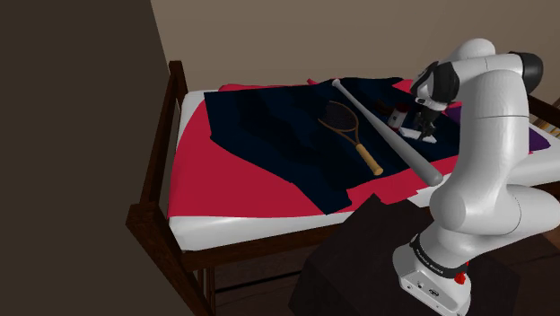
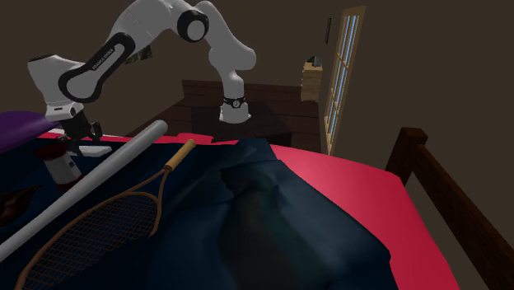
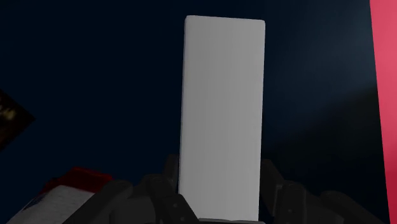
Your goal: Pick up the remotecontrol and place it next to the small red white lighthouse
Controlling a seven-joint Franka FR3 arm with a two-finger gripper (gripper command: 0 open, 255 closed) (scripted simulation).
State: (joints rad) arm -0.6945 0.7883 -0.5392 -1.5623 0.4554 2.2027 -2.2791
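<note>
The claw (image 3: pixel 219 202) has both black fingers closed in on the near end of the remote (image 3: pixel 222 108), a plain pale grey slab. To me it looks properly clamped, not just sitting between them. The remote is already just beside the lighthouse (image 3: pixel 67 194), whose red band and white body peek in right by one finger. In the second exterior view the slab hangs level on the lighthouse's right, low over the dark blue blanket (image 1: pixel 269 135). I can't tell if it's touching the fabric yet. I'd say this is the set-down step, and the remote is pretty much where it needs to be. So go straight down and keep the slab flat, with no sideways drift toward the lighthouse, since it looks tall and narrow and would probably tip from a nudge. Let go only once the remote rests on the blanket, then lift straight up. The baseball bat (image 1: pixel 386 130) lies just on the lighthouse's other side, with the tennis racket (image 1: pixel 345 126) beyond it, so neither should be in the way.
</note>
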